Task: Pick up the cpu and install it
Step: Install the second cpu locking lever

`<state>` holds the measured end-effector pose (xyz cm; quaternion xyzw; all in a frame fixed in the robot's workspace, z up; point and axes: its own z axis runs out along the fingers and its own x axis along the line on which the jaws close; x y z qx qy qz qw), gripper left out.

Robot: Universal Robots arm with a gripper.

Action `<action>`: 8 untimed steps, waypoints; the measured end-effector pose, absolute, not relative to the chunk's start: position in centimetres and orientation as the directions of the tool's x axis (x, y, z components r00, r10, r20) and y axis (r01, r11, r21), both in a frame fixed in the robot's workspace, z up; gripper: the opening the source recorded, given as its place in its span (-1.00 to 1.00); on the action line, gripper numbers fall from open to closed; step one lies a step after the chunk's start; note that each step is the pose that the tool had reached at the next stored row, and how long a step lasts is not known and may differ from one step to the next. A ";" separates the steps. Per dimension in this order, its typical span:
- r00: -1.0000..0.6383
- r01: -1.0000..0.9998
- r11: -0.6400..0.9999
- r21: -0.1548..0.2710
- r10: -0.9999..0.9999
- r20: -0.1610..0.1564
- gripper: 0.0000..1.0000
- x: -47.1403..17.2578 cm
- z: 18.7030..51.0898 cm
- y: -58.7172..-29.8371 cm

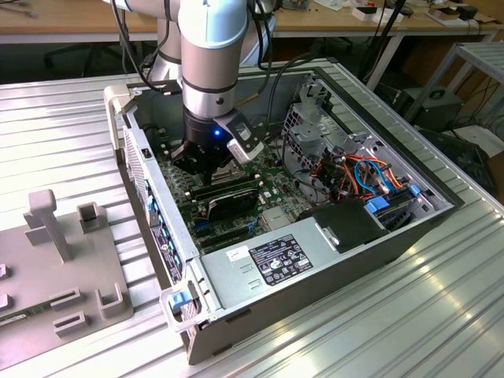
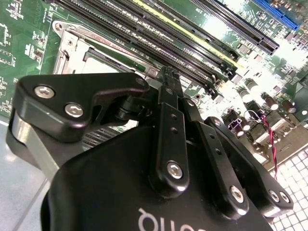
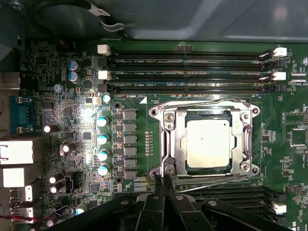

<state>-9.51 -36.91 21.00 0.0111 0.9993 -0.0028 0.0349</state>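
The cpu (image 3: pixel 208 143) is a silvery-tan square lying flat inside the metal-framed socket (image 3: pixel 168 126) on the green motherboard (image 3: pixel 62 110). My gripper (image 3: pixel 162 179) is shut, its two black fingers pressed together with nothing visible between them. Its tips sit at one corner of the socket frame, beside the cpu and not on it. In the second wrist view the shut gripper (image 2: pixel 167 77) points down at the edge of the socket frame (image 2: pixel 67 45). In the exterior view the gripper (image 1: pixel 206 164) reaches down into the open computer case (image 1: pixel 150 197).
Rows of long black memory slots (image 3: pixel 187 72) run along two opposite sides of the socket. A black card stands just beyond the gripper. A power supply (image 1: pixel 272 264), coloured cables (image 1: pixel 354 169) and a drive cage crowd the case. A grey fixture plate (image 1: pixel 47 260) lies at the exterior view's left.
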 end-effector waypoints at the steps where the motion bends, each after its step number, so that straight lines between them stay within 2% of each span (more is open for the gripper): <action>1: -0.997 0.023 1.000 -0.005 0.023 -0.070 -0.79 -9.5 21.0 -36.9; 8: -0.997 0.029 1.000 -0.005 0.028 -0.070 -0.79 -9.7 20.9 -36.9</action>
